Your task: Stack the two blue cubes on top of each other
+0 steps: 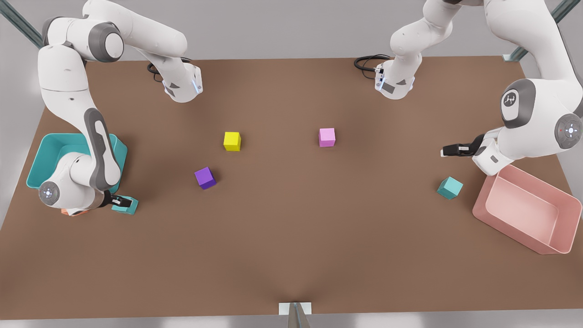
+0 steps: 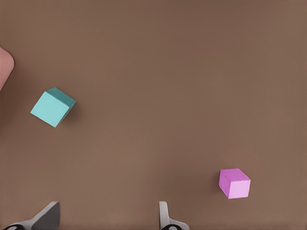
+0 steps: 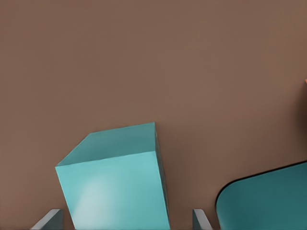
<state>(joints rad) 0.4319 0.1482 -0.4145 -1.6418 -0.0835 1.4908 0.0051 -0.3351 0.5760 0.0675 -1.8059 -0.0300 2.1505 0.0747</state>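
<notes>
Nearest the camera, at the front view's left, the right gripper (image 1: 120, 200) sat low at the brown table (image 1: 291, 255) with its fingers (image 3: 200, 219) apart, straddling one teal cube (image 1: 128, 206). In the right wrist view that cube filled the space between the fingers; a gap showed on one side, so the hold looked loose, though contact on the other side was hard to judge. A sliver of something orange (image 1: 72, 212) peeked out beneath that arm, too hidden to name.

Across the table, at the front view's right, the second teal cube (image 1: 450, 187) rested alone on the tabletop, turned at an angle, just beside the pink bin (image 1: 553, 248) and well apart from the first cube. A purple cube (image 1: 205, 177) lay left of centre.

Farther back, the left gripper (image 1: 448, 150) hovered above the table beyond the second teal cube, its fingers (image 2: 164, 214) spread and holding nothing. A yellow cube (image 1: 232, 140) and a pink cube (image 1: 327, 137) stood apart near the middle. The teal bin (image 1: 43, 150) sat at the left edge, behind the right arm.
</notes>
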